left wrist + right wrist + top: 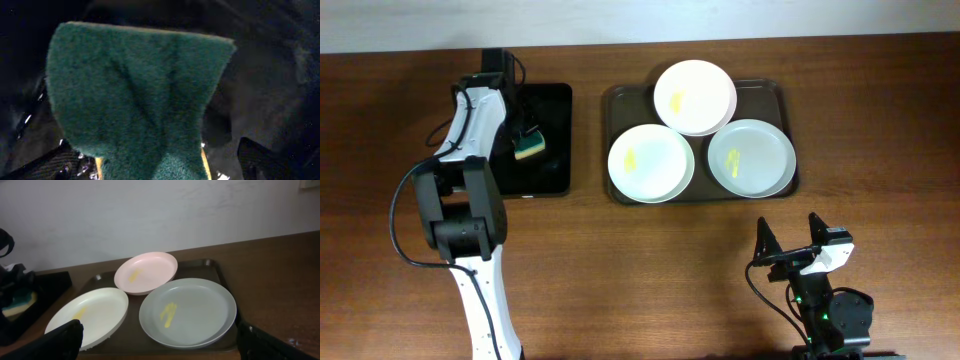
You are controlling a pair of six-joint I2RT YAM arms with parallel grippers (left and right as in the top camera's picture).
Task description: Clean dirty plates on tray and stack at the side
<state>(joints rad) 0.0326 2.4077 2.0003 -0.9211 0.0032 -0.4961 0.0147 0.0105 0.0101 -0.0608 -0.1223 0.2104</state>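
Note:
Three plates lie on the brown tray (618, 100), each with a yellow smear: one at the back (695, 96), one front left (650, 163), and a greenish one front right (752, 158). The right wrist view shows the same three: back (146, 272), left (90, 315) and right (187, 311). My right gripper (788, 228) stands open near the table's front edge, well short of the tray, with nothing between its fingers (65, 340). My left gripper (160, 167) is open around a green and yellow sponge (135, 90). Its right finger (260, 160) stands apart from the sponge.
The sponge (529, 147) lies on a smaller glossy black tray (555, 110) left of the brown tray, under the left arm. A black cable loops beside the left arm's base. Bare wooden table lies in front of and to the right of the brown tray (210, 265).

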